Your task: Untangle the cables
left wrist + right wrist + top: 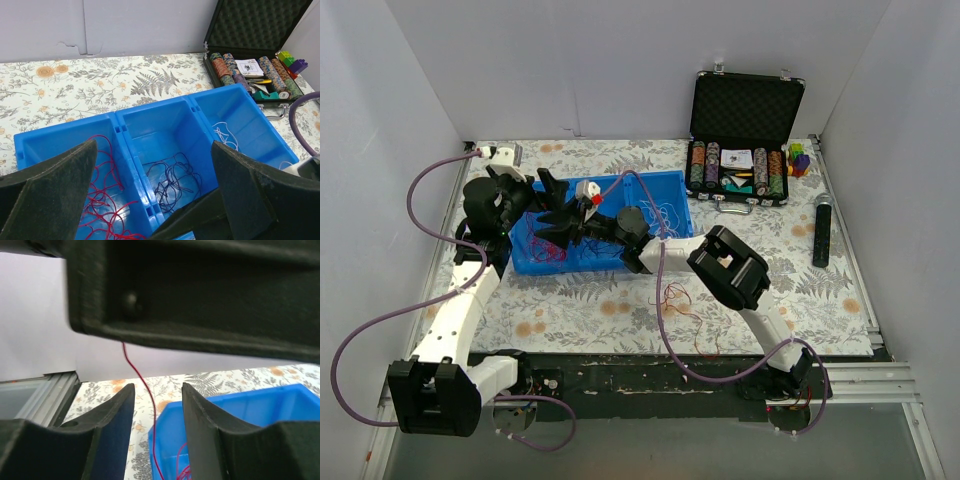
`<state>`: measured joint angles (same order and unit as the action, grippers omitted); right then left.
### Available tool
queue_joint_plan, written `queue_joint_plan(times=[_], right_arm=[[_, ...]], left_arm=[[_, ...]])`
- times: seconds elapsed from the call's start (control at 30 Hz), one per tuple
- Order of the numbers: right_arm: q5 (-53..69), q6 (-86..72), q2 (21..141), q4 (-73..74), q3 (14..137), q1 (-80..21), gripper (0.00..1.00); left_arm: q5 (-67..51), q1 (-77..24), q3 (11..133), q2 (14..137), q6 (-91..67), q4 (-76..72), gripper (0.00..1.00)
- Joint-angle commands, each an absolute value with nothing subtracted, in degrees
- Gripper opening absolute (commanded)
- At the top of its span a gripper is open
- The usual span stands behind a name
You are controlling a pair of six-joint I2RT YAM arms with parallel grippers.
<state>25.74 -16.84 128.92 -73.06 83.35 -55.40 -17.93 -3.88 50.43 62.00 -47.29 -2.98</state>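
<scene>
A blue three-part bin holds the cables. In the left wrist view, red cables lie in its left compartment, dark cables in the middle and white cables in the right. My left gripper hangs over the bin with its jaws wide apart and nothing between them; it also shows in the top view. My right gripper is open just below it. One red cable hangs from the dark body above and runs down between the right fingers, unclamped, into the bin.
More loose red cables lie on the floral tablecloth in front of the bin. An open black case of poker chips stands at the back right, with toy blocks and a black stick-shaped device beside it.
</scene>
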Motion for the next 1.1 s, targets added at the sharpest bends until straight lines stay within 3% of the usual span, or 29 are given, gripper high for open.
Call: queue_joint_plan(times=[0.0,0.07,0.17,0.33,0.7,0.77,0.87,1.07], right_arm=[[33.22,-20.3,129.02,-83.67,86.4,-55.63,0.53],[33.75,-20.57,128.94,-84.11,86.22,-55.63,0.59],[33.66,-20.92,129.64,-84.28,87.01,-55.63,0.59],[37.34,-26.0,131.04,-87.97,89.12,-55.55,0.52],[38.5,-29.0,131.13,-90.44,88.07,-55.11,0.47],[38.24,-29.09,131.05,-90.79,87.37,-54.58,0.5],[37.36,-28.92,131.13,-90.97,86.84,-54.14,0.61],[37.27,-28.74,133.77,-88.16,90.17,-54.23,0.62]], left_arm=[[-17.93,-3.78,52.56,60.56,-45.79,-2.73,0.98],[-17.41,-3.78,52.73,60.82,-45.62,-2.38,0.98],[-17.58,-3.78,53.26,60.82,-46.31,-1.5,0.98],[-20.55,-3.43,54.84,59.15,-46.85,-0.26,0.98],[-30.67,-3.08,57.39,59.5,-48.61,5.71,0.98],[-30.41,-3.08,57.57,59.24,-48.34,6.33,0.98],[-30.24,-3.08,57.22,59.06,-47.99,5.98,0.98],[-30.41,-3.08,58.09,59.94,-48.43,5.36,0.98]])
